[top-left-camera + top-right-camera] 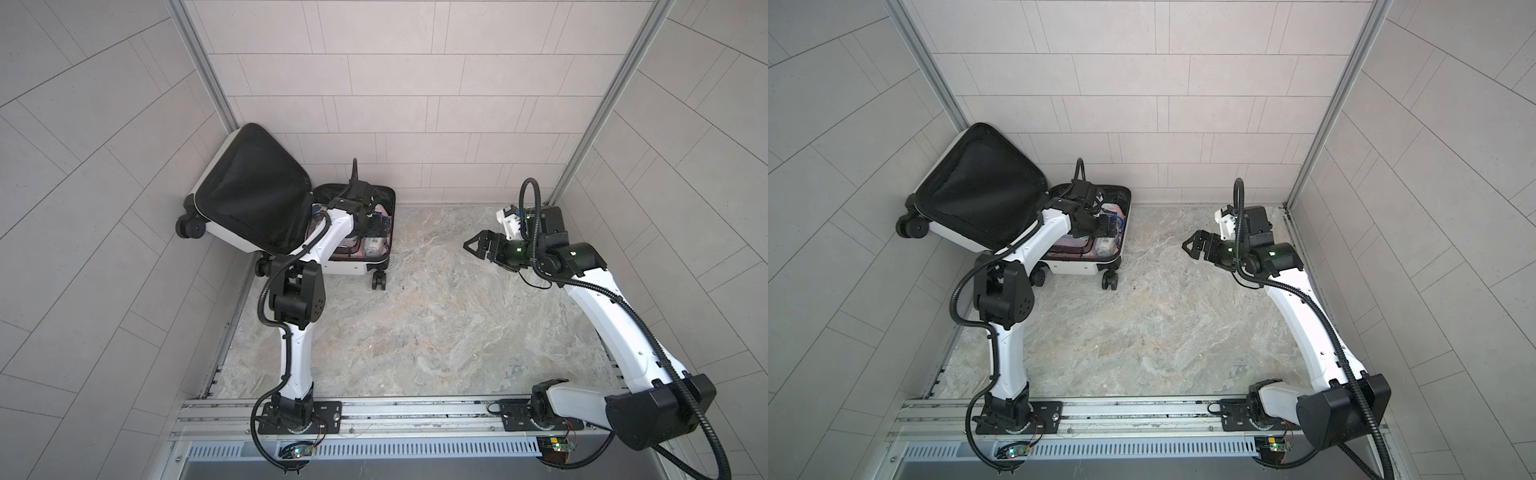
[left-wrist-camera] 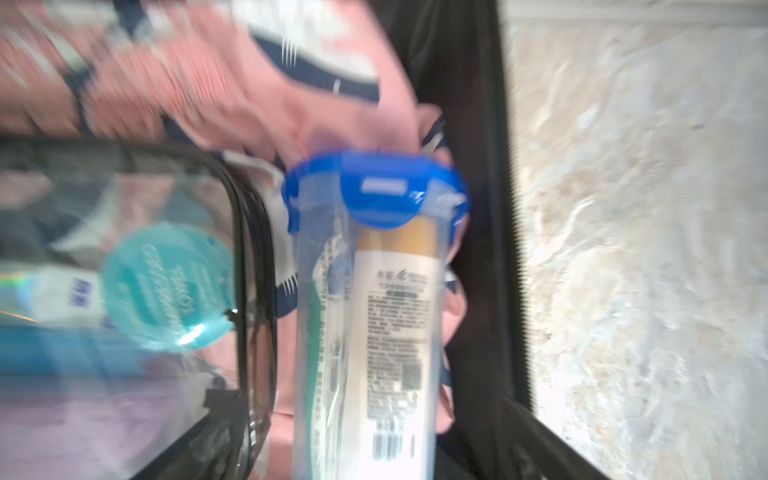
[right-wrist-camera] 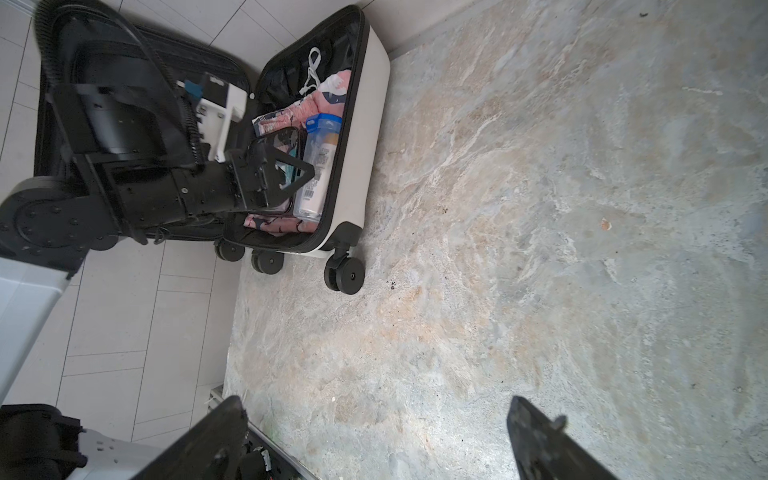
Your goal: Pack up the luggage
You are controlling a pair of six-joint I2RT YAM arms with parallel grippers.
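The luggage (image 1: pixel 345 268) (image 1: pixel 1075 266) (image 3: pixel 365 124), a small white suitcase, lies open in the back left corner in both top views. Its black-lined lid (image 1: pixel 249 187) leans on the walls. Inside lie pink clothing (image 2: pixel 208 83) (image 3: pixel 328 91), a clear black-trimmed pouch (image 2: pixel 124 291) (image 3: pixel 282 139) and a clear tube case with a blue lid (image 2: pixel 374 311) (image 3: pixel 320 166) (image 1: pixel 375 247). My left gripper (image 1: pixel 376 227) (image 1: pixel 1108 226) (image 2: pixel 368 401) (image 3: pixel 286 178) hangs over the base, open, its fingers on either side of the tube case and clear of it. My right gripper (image 1: pixel 471 245) (image 1: pixel 1187 245) (image 3: pixel 376 401) is open and holds nothing, over the bare top at the right.
A marbled tabletop (image 1: pixel 415 332) is shut in by tiled walls at the back and both sides. The luggage wheel (image 1: pixel 379 281) (image 3: pixel 345 274) stands on it. A metal rail (image 1: pixel 395 415) with both arm bases runs along the front edge.
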